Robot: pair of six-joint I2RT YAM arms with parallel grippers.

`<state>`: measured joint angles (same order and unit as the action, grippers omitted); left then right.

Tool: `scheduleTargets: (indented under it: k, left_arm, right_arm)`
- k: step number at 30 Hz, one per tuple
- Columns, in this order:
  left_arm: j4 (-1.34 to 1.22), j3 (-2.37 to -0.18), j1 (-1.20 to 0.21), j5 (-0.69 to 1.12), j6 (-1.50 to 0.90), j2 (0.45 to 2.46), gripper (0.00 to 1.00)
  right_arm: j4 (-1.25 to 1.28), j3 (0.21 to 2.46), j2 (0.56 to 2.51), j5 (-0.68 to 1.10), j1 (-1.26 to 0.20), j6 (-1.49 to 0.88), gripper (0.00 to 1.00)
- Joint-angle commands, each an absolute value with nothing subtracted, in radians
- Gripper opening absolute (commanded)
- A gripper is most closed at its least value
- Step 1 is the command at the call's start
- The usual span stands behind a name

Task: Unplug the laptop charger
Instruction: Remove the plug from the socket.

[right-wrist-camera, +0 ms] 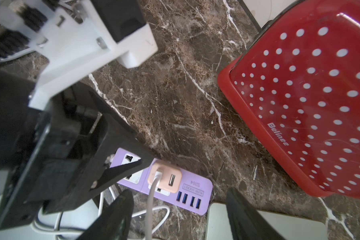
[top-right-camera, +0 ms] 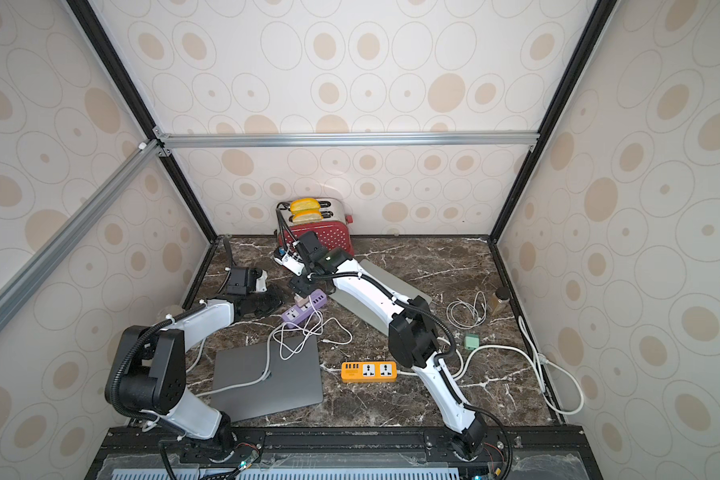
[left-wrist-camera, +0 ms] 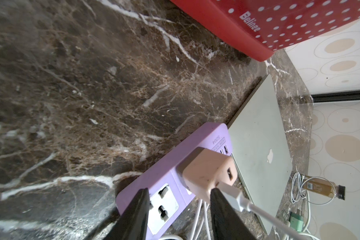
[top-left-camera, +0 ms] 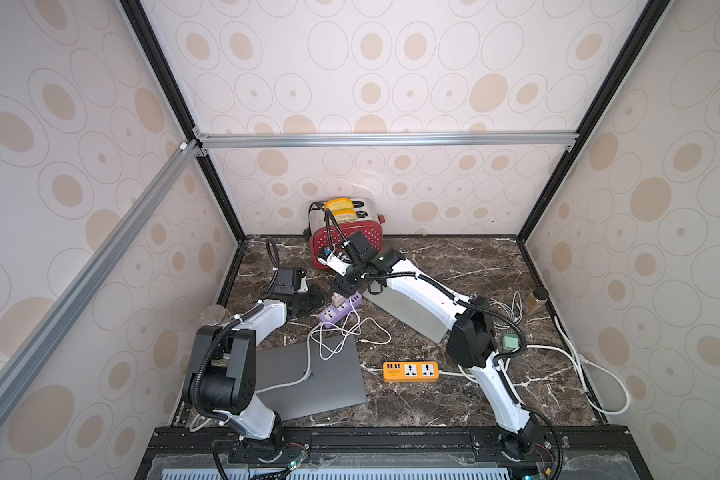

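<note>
The brown marble surface (top-left-camera: 454,266) is covered in its middle by the two arms in both top views. The red toaster (right-wrist-camera: 299,104) is cut off by the frame edge in the right wrist view. The silver laptop (top-left-camera: 412,320) is hidden in part under the right arm. The purple power strip (left-wrist-camera: 170,158) is not clasped by the left pincer (left-wrist-camera: 178,191), and its near end is concealed by the black fingers. The right pincer (right-wrist-camera: 179,192) is held released above the strip, with nothing grasped. The pink charger (left-wrist-camera: 206,172) is seated in a socket of the strip, between a free socket and the USB ports. Its prongs are not visible. Its white cable (left-wrist-camera: 258,209) is lost among loops, so its far end cannot be followed.
</note>
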<state>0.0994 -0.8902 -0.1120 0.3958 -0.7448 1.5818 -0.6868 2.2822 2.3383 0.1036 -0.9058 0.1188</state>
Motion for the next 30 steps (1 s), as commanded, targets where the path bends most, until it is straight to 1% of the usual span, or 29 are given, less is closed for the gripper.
scheduleTargets:
  k: [1,6,15,24,30]
  left_arm:
    - [0.118,-0.870,-0.105,0.343,-0.758,1.526,0.49]
    - [0.117,-0.828,-0.104,0.323,-0.765,1.475,0.49]
    - [0.127,-0.791,-0.103,0.321,-0.754,1.425,0.49]
    - [0.120,-0.793,-0.104,0.328,-0.749,1.429,0.49]
    - [0.119,-0.803,-0.104,0.332,-0.754,1.428,0.50]
  right_arm:
    - [-0.620,2.214,2.358,0.109,-0.913,0.068,0.70]
    - [-0.432,2.056,2.328,0.124,-0.915,0.019,0.67]
    - [-0.187,1.842,2.255,0.071,-0.925,-0.014,0.61]
    - [-0.164,1.781,2.170,0.098,-0.934,-0.006,0.62]
    - [-0.182,1.839,2.197,0.095,-0.937,0.002,0.62]
